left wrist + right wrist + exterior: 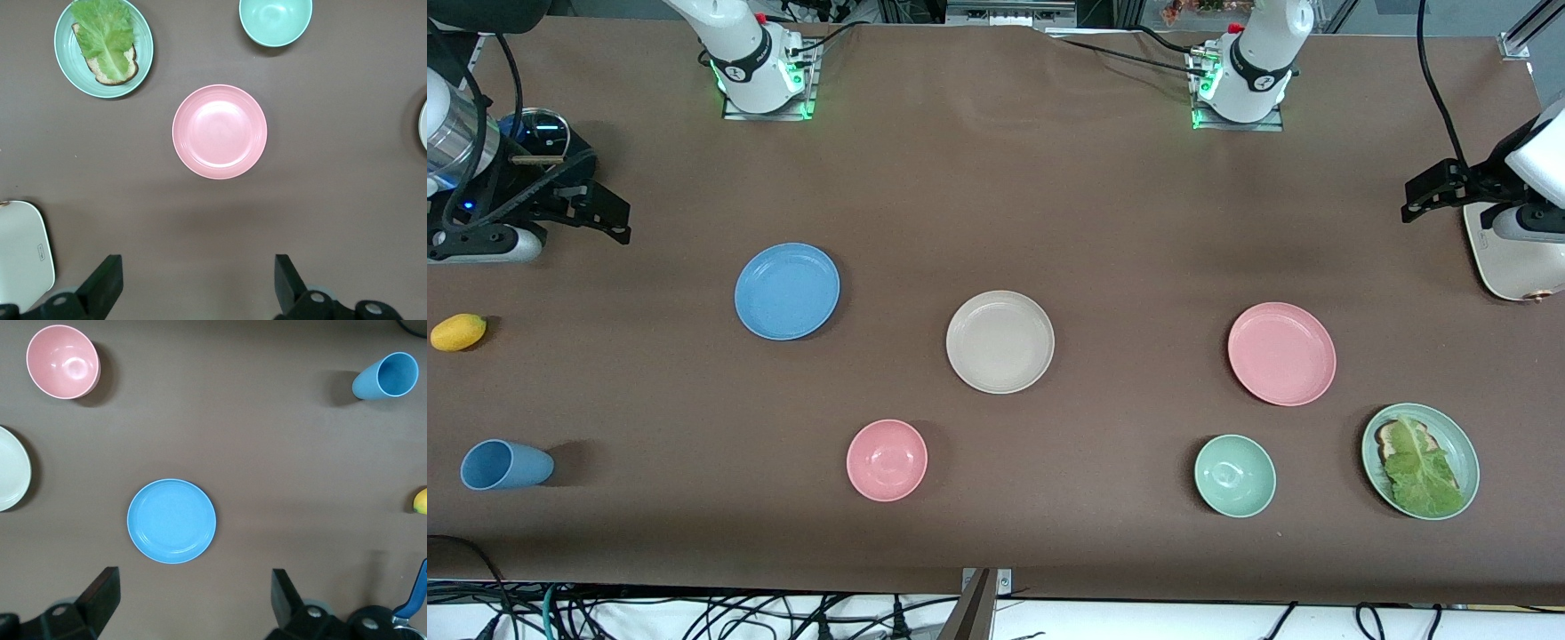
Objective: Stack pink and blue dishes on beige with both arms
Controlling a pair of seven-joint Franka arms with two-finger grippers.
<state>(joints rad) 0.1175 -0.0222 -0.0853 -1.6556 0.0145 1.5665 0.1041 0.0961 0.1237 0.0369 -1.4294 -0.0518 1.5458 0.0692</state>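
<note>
I have both claws raised and spread wide, holding nothing: the left claw [197, 283] above the desk [996, 196] by the pink plate [1281, 354], the right claw [193, 603] by the blue plate [787, 291]. The beige plate [1000, 341] lies between them. They look like light, stiff, slick plastic, so I'd pinch each at its low rim

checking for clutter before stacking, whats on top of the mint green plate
On the mint-green plate lies a slice of bread with a lettuce leaf over it. The leaf covers most of the bread, so anything under it is hidden.
</note>
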